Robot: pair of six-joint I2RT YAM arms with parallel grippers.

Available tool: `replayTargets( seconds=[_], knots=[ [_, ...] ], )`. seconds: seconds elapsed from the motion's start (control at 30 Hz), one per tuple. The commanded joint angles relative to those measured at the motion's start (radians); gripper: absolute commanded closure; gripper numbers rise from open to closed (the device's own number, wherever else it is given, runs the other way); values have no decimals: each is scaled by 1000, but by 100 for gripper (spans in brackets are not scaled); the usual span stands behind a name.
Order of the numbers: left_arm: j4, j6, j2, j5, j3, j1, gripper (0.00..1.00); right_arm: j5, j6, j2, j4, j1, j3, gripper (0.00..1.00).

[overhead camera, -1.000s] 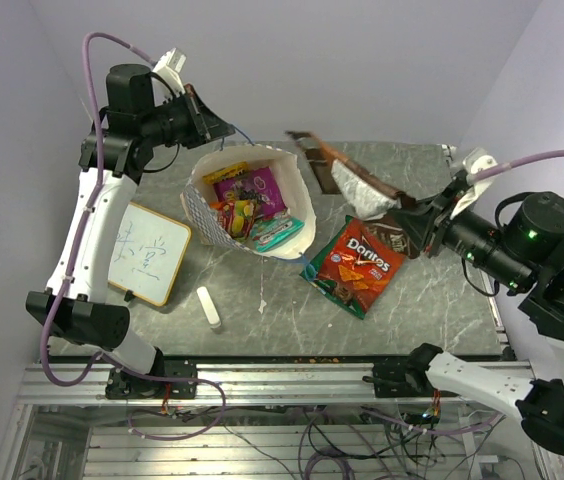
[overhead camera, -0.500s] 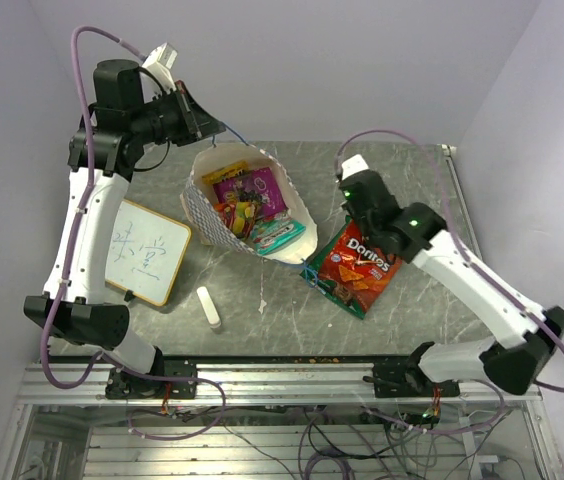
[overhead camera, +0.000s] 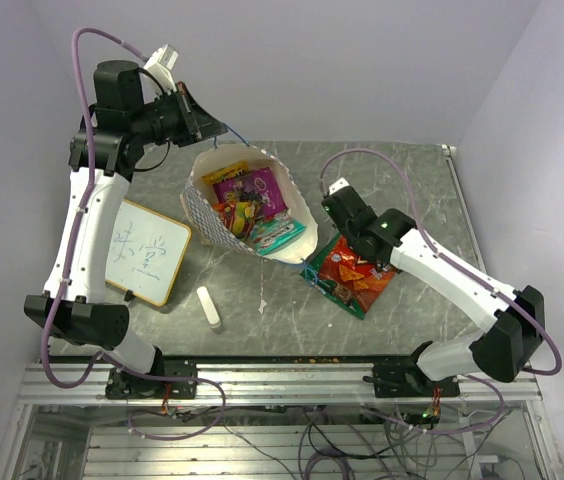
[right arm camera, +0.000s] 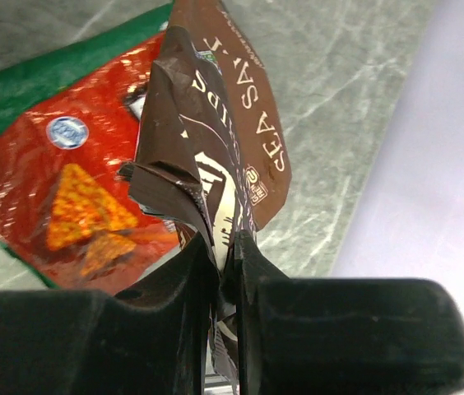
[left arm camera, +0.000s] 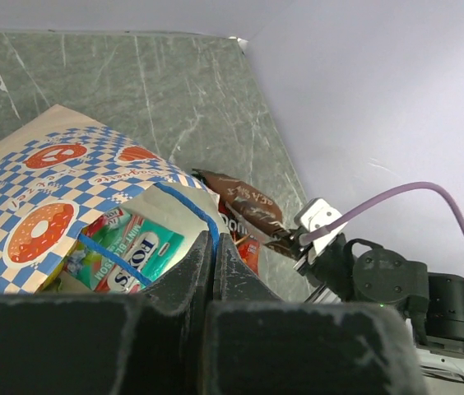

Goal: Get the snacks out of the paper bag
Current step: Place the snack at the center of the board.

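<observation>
Left claw pressed shut on blue handle, likely propping paper bag open. Right claw pinches brown packet over chip bag, four o'clock of paper bag, probably for set-down. More snacks inside.

top camera is looking steeply down from the near side, taking in the whole table; both wrist cameras are looking in closely, sharing the brown packet.

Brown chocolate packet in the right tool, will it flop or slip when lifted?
Probably floppy: the brown packet is creased where the right tool pinches it. Its glossy film might slip. Likely light, held by one pinched edge.
</observation>
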Motion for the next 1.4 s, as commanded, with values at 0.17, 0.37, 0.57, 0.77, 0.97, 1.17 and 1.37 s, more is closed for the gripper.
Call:
replayTargets(
  seconds=[0.17,0.37,0.57,0.77,0.97,1.17,1.37],
  knots=[
    [50,-10,-17,52,-3,9,93,-183,219,63,23,29,-39,100],
    [45,-7,-34,57,-24,10,93,-160,261,77,103,30,-129,100],
    [41,-8,-45,59,-38,3,93,-97,240,103,137,30,-168,100],
    [39,-5,-61,62,-53,-5,93,-277,315,110,137,30,-153,76],
    [41,-6,-81,59,-67,-5,93,-467,453,13,228,27,-269,29],
    [50,-25,-106,63,-96,-5,93,-517,470,-75,239,11,-263,9],
    [158,-137,-176,93,-216,-5,93,-446,452,-158,139,-21,-185,5]
  ],
)
